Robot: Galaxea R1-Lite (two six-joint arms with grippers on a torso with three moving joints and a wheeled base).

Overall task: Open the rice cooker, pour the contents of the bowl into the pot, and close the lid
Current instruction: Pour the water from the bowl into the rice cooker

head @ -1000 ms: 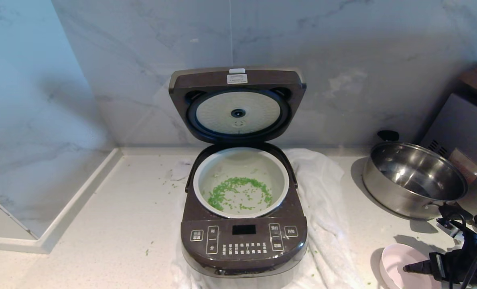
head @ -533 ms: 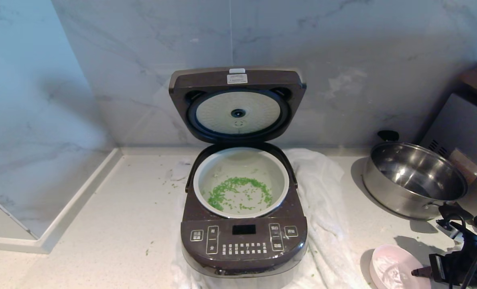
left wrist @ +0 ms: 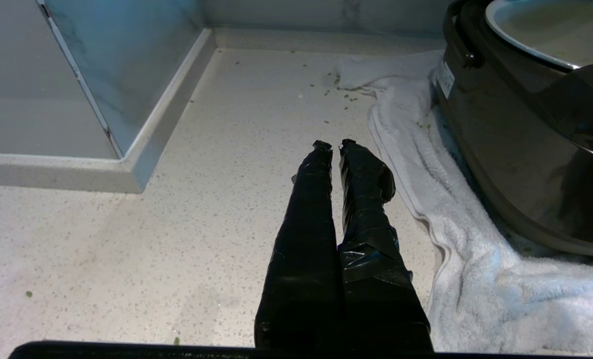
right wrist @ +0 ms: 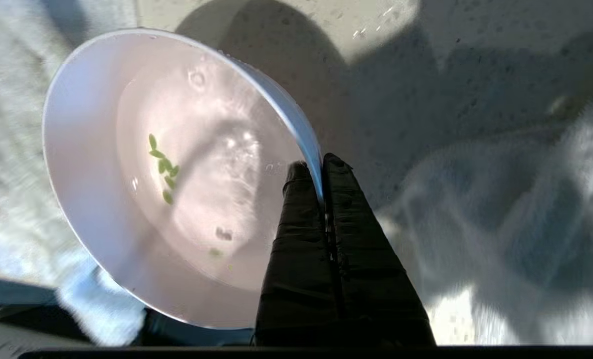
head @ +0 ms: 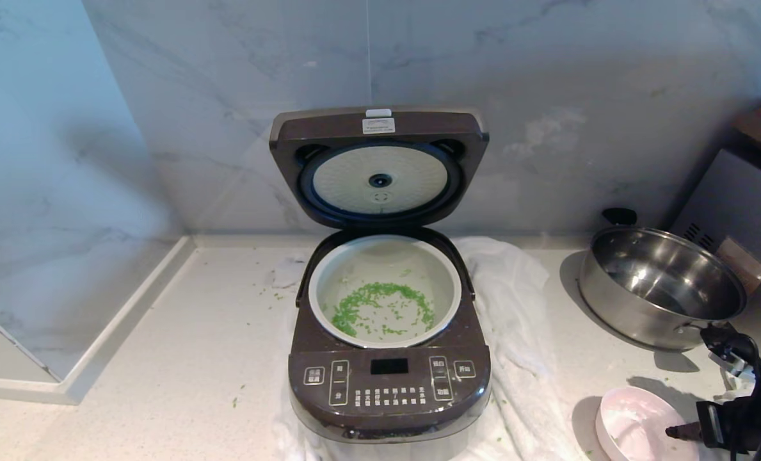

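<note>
Bowl point(right wrist: 176, 189) rim pinched between closed tips of right claw point(right wrist: 321, 167), beside cooker.

— How many cookers on the counter?
— One rice cooker point(head: 389, 358), its one lid point(head: 379, 168) up, one pot point(head: 384, 289) inside.
— Bowls?
— One pink bowl point(head: 636, 428). One steel pan point(head: 662, 288) as well.
— Cloths?
— Two white towels point(head: 514, 358).
— Green bits?
— Too many to count in the pot point(head: 380, 307); about half a dozen left in the bowl point(right wrist: 162, 167).
— Grippers?
— Two: left gripper point(left wrist: 332, 145), right gripper point(right wrist: 315, 167).
</note>
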